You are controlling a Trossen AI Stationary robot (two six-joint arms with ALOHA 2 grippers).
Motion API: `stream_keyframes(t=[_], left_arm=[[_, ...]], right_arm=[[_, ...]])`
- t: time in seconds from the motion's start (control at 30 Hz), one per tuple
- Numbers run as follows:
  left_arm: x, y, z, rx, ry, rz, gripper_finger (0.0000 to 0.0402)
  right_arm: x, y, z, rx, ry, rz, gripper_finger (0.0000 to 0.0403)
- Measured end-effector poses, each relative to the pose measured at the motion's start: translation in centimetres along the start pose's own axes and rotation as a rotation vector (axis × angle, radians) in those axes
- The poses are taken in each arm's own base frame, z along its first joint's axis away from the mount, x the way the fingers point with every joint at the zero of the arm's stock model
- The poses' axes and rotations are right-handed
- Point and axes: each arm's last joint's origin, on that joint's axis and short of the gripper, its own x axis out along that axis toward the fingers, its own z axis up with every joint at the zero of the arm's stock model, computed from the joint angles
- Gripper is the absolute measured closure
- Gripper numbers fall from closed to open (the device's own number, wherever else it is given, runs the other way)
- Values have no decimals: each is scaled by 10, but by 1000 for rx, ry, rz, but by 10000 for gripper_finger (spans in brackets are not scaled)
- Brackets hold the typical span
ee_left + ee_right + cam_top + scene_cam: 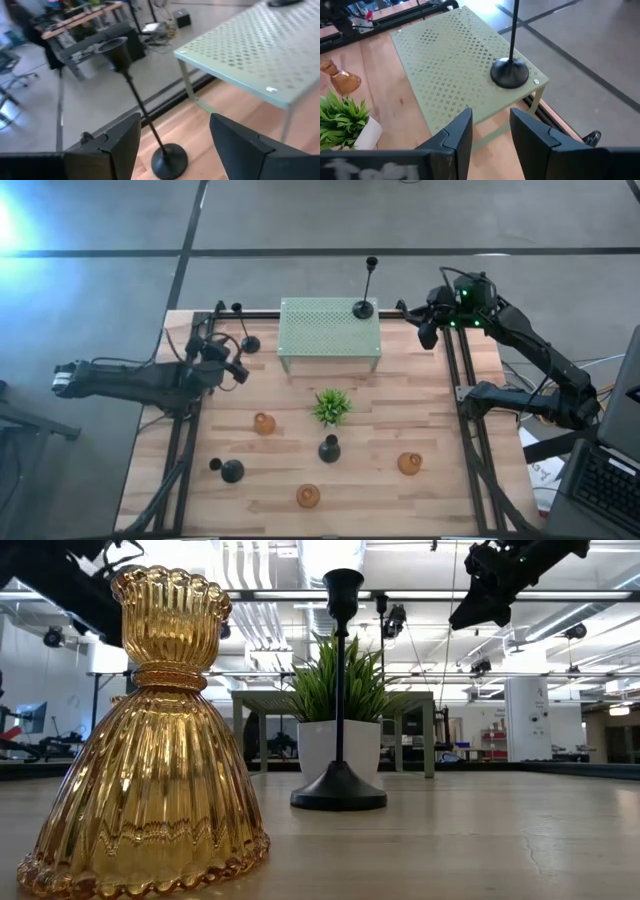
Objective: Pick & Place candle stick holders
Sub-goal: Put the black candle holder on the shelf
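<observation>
Holders spread over the table; both grippers empty beside the stand.

We saw the left gripper (240, 370) with fingers wide apart, holding nothing, near a tall black holder (246, 340) upright on the table (440, 500) left of the stand (320, 332). We counted three amber holders (263, 423) and two tall black holders (232, 471) on the front half. Another tall holder (365, 305) stood on the stand's right rear corner. The right gripper (428, 332) hovered beside it, fingers narrowly parted, empty.
</observation>
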Motion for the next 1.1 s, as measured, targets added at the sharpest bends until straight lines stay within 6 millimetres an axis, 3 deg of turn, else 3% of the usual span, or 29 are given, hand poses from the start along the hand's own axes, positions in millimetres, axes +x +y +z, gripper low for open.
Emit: stream_keyframes(t=[0.5, 1.1], left_arm=[[26, -2, -34, -184, -99, 134, 163], [71, 28, -35, -222, -135, 20, 163]], right_arm=[[0, 0, 2, -30, -19, -3, 284], [0, -1, 4, -46, -42, -5, 282]])
